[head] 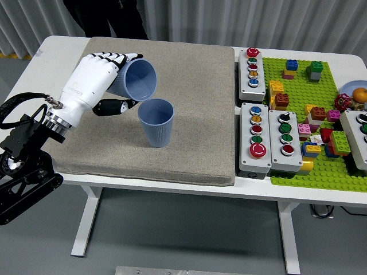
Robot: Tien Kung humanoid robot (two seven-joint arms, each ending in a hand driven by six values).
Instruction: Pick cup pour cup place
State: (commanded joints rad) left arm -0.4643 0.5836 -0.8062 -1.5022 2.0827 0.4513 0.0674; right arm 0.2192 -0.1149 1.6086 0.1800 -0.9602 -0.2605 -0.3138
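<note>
While left hand (94, 80) fingers grip a tilted cup (137, 80), 1 cup (156, 122) stands on the beige mat (189, 114).

A tilted cup (137, 79) hangs above-left of an upright cup (156, 122) on the mat (195, 114).

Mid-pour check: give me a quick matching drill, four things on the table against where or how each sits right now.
Things:
1. held blue cup
2. second blue cup
3. left hand
4. green baseplate

States:
A. upright on the grey mat
B. tipped on its side, mouth toward the right
C. at the table's right, carrying bricks
D. wrapped around a cup

Pairs: 1-B, 2-A, 3-D, 4-C
</note>
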